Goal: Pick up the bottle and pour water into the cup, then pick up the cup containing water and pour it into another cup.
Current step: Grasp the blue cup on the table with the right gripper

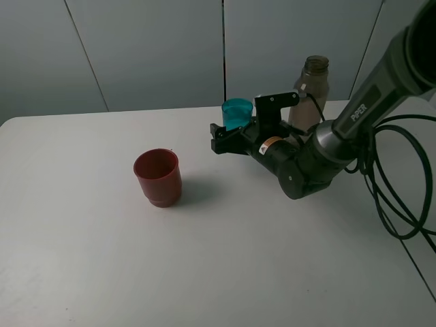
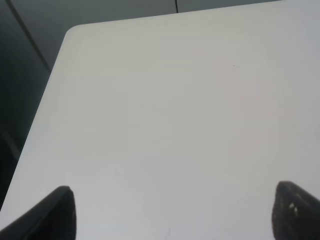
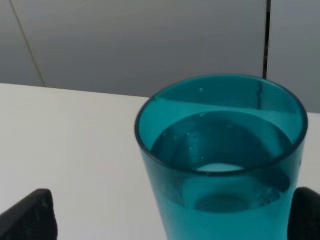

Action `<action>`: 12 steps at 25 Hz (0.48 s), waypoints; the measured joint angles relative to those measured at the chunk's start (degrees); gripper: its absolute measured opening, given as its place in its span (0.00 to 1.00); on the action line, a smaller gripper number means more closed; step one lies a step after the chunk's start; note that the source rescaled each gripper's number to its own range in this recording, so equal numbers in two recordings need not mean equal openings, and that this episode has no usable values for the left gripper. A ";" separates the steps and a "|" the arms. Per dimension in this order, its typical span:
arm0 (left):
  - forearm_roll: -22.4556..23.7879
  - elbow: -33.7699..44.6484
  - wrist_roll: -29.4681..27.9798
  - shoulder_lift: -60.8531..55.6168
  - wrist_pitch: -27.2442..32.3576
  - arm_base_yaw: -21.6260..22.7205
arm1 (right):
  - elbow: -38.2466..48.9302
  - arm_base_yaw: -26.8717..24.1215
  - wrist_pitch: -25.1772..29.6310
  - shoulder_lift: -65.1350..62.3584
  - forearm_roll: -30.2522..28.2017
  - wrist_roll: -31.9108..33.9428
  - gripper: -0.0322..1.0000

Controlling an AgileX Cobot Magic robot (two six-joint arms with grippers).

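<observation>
The teal cup (image 1: 237,112) stands upright at the back of the table and holds water; it fills the right wrist view (image 3: 222,165). My right gripper (image 1: 228,136) is open, with the cup between its fingertips (image 3: 30,217). One finger is well clear of the cup's wall and the other is close beside it. The grey-tinted bottle (image 1: 313,85) stands upright behind the right arm, capless and partly hidden by it. The red cup (image 1: 158,177) stands upright and alone to the left of the gripper. My left gripper (image 2: 175,212) is open and empty over bare table; it does not show in the exterior high view.
The white table (image 1: 102,259) has a rounded far-left corner (image 2: 72,32). Black cables (image 1: 402,197) loop down from the right arm at the table's right edge. A grey panelled wall stands behind the table.
</observation>
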 joint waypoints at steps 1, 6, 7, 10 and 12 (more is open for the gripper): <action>0.00 0.00 0.00 0.00 0.00 0.00 | 0.00 0.70 0.11 -0.26 1.58 -0.28 1.00; 0.00 0.00 0.00 0.00 0.00 0.00 | 0.00 3.25 0.63 -0.63 9.15 -0.63 1.00; 0.00 0.00 0.00 0.00 0.00 0.00 | 0.00 3.66 1.13 -0.63 10.24 -0.63 1.00; 0.00 0.00 0.00 0.00 0.00 0.00 | -1.27 4.17 2.97 -0.63 14.62 -2.41 1.00; 0.00 0.00 0.00 0.00 0.00 0.00 | -2.41 4.94 3.49 -0.63 17.07 -4.50 1.00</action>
